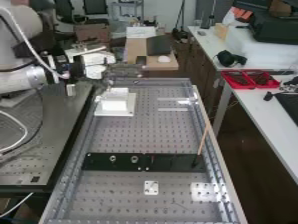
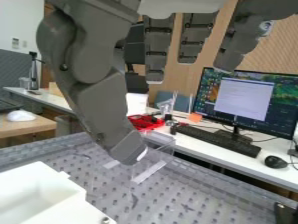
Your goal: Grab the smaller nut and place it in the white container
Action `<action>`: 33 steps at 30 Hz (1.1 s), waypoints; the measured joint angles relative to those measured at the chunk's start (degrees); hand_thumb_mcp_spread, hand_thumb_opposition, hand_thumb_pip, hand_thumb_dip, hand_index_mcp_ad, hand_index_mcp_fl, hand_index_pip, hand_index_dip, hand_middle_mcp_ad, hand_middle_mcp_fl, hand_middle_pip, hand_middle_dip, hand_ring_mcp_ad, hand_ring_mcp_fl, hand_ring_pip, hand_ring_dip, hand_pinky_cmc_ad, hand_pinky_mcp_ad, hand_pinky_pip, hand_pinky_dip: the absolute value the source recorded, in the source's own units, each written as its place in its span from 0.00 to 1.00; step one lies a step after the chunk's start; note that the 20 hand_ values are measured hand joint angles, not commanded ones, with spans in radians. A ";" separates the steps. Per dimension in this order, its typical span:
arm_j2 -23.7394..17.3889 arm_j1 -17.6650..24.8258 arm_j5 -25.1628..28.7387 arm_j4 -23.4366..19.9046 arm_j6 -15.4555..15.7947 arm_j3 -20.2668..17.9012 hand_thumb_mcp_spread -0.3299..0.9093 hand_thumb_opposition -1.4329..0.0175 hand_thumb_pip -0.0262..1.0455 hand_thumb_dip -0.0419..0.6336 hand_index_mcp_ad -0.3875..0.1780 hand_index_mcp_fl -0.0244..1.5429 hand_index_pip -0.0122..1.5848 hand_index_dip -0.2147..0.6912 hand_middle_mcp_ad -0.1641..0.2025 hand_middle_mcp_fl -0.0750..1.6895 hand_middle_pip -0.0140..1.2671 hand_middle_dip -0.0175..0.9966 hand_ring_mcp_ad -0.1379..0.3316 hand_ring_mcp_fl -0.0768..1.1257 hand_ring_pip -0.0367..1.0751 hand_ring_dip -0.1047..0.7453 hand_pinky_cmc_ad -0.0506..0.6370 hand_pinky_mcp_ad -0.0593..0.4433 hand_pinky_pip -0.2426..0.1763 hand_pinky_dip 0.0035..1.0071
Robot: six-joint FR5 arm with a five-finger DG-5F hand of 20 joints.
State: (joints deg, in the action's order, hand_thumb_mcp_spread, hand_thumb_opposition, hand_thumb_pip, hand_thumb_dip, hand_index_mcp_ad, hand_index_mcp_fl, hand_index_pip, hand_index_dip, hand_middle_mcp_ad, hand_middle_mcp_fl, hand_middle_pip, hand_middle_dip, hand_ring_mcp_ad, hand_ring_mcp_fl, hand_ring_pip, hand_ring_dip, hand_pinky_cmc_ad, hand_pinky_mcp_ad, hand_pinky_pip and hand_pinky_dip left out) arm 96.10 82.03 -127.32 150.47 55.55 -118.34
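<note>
The hand (image 1: pixel 125 70) is at the far end of the bench, just beyond the white container (image 1: pixel 115 102), with its fingers extended and open. In the wrist view the hand (image 2: pixel 90 75) shows a long, fairly straight thumb and separated fingers, and I see nothing held between them. Near the thumb lies the white container (image 2: pixel 40 192), part of its inside visible. On the flat black bar (image 1: pixel 169 162) stand the larger nut (image 1: pixel 113 158) and the bearing (image 1: pixel 134 159), side by side and apart from the hand.
A thin wooden stick (image 1: pixel 203 141) rises from the bar's right end. Clear plastic pieces (image 1: pixel 174 104) lie right of the container. A small white plate (image 1: pixel 151 188) sits nearer than the bar. Red trays (image 1: pixel 249 79) stand on the side table.
</note>
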 joint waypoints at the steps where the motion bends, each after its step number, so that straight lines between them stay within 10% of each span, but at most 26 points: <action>1: -0.19 1.32 1.19 -0.36 -0.54 -0.33 0.78 0.29 0.60 0.45 0.21 0.28 0.96 0.44 0.51 0.15 0.11 0.22 0.49 0.08 0.12 0.19 0.53 0.59 0.44 0.19; 33: 4.61 17.01 16.69 -8.58 -9.60 -6.98 0.78 0.29 0.59 0.44 0.22 0.27 0.95 0.45 0.53 0.16 0.11 0.22 0.49 0.08 0.12 0.20 0.53 0.60 0.44 0.19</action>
State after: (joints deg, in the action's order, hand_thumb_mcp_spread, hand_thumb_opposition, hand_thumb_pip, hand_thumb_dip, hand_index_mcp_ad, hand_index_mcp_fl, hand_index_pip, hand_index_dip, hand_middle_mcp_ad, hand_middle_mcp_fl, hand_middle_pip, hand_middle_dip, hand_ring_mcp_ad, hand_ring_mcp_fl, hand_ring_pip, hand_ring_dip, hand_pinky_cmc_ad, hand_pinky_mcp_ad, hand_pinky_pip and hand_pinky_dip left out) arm 100.71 99.04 -110.63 141.88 45.95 -125.32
